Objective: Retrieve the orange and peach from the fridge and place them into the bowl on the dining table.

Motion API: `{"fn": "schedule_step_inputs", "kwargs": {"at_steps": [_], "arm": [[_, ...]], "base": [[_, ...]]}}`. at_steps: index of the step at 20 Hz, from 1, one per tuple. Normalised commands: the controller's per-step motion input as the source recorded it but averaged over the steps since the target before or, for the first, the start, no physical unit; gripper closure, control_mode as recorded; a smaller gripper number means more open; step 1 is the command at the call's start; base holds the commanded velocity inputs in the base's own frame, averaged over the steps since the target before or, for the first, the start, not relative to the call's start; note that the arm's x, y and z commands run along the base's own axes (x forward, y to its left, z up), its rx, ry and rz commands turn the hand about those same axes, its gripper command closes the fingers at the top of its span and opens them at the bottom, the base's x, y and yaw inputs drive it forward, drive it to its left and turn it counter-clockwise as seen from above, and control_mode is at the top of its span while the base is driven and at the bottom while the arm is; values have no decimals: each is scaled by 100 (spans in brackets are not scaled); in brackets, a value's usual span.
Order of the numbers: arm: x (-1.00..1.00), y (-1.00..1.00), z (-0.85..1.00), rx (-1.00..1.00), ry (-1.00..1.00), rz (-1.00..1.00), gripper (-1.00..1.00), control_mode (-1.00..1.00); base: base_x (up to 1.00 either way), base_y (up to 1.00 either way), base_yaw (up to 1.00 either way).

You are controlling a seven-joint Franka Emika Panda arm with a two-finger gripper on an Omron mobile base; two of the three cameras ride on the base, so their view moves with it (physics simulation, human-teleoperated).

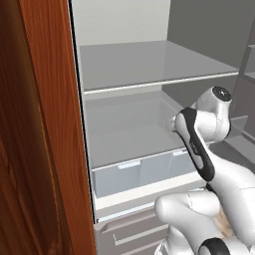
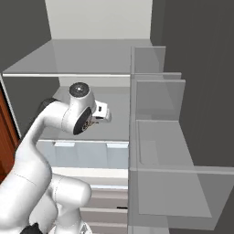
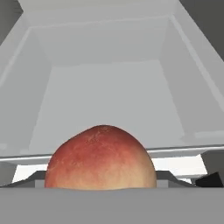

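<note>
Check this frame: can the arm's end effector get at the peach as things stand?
Probably yes, it looks already there. In the hand view the peach sits right at the end effector, nothing between them. The arm reaches into the open fridge. The peach is actually gripped.

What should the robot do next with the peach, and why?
Probably draw straight back out of the fridge, slowly: the peach sits low and very close in the hand view, gripped.
</note>
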Motion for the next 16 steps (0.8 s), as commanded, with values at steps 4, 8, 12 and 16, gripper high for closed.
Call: {"fn": "schedule_step_inputs", "kwargs": {"at_steps": [4,8,12,16], "arm": [[-100,22,66,-9,-5,12,100,-100],[-100,6,72,-6,-8,10,100,-100],[-100,0,50,-1,-16,5,100,-100],[-83,0,4,-1,-14,0,100,-100]], "base": [[0,0,0],[0,0,0],[0,0,0],[0,0,0]]}}
